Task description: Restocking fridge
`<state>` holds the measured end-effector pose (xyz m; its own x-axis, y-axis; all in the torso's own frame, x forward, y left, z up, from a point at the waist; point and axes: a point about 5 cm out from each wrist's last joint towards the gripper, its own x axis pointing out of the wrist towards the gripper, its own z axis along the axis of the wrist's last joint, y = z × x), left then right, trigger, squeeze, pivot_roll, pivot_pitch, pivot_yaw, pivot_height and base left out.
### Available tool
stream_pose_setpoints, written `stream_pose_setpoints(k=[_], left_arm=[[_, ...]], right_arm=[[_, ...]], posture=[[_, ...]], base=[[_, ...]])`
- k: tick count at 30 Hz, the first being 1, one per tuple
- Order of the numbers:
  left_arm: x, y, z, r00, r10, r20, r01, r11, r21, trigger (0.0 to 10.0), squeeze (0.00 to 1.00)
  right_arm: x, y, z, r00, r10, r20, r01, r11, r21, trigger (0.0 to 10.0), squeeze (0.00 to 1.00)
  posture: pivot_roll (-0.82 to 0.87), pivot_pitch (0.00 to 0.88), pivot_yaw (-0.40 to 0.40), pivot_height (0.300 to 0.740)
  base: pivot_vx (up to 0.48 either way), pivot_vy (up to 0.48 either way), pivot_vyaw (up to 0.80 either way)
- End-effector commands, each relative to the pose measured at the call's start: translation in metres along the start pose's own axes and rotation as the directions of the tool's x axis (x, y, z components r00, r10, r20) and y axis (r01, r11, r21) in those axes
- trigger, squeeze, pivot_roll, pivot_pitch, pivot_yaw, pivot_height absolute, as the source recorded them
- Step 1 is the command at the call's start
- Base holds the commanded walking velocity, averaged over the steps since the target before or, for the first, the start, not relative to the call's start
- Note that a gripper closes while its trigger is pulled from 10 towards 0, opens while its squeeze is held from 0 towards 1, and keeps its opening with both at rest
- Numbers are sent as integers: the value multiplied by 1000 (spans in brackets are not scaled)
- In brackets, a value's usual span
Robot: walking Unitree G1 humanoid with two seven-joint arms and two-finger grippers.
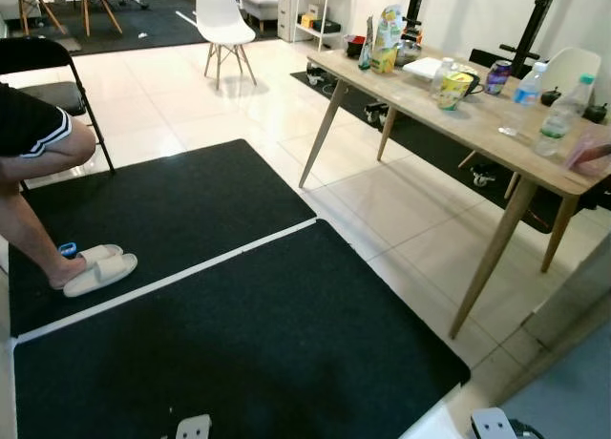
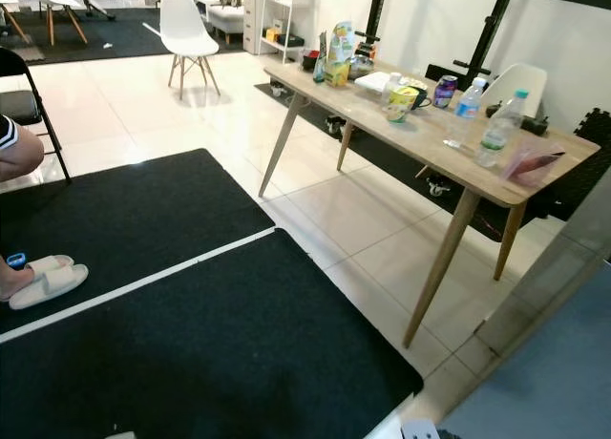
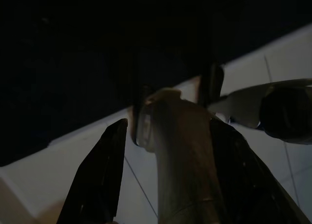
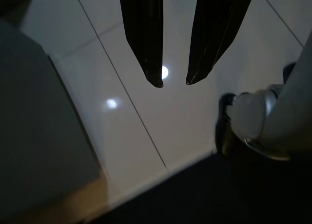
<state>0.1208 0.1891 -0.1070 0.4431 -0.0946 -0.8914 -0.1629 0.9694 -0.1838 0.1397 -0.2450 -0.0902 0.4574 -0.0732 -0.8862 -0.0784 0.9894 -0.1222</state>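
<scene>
A wooden table (image 1: 417,94) stands ahead to my right. It carries two clear water bottles (image 1: 563,116) (image 1: 528,84), a purple can (image 1: 497,76), a yellow-green cup (image 1: 454,89) and a tall snack bag (image 1: 387,36). A grey panel (image 2: 544,363), perhaps a fridge side, rises at the lower right. My right gripper (image 4: 174,82) hangs open over white floor tiles, with nothing between its fingers. My left gripper (image 3: 168,124) hangs in shade, its fingers (image 3: 100,175) apart, with my own leg behind them.
A person sits at the left beside a black folding chair (image 1: 52,72), with feet in white slippers (image 1: 98,269). Black mats (image 1: 239,334) cover the floor before me. A white chair (image 1: 221,19) and shelves stand far back. A pink wrapper (image 2: 530,162) lies on the table's near end.
</scene>
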Motion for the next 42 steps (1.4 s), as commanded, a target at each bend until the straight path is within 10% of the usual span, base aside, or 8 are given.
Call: stream_pose_setpoints(k=[1,42], left_arm=[[-1,-3,-12,999,-9,-51,9,1000,-3,10000,0],[1,-4,-5,999,-14,-34,14,1000,-4,10000,0]], right_arm=[[0,-2,2,1000,-4,1,4,1000,-12,10000,0],[1,1,2,1000,-5,-14,5,1000,16,10000,0]], posture=[[-66,0,-54,740],[-61,0,-53,740]], base=[[262,0,0],[255,0,0]])
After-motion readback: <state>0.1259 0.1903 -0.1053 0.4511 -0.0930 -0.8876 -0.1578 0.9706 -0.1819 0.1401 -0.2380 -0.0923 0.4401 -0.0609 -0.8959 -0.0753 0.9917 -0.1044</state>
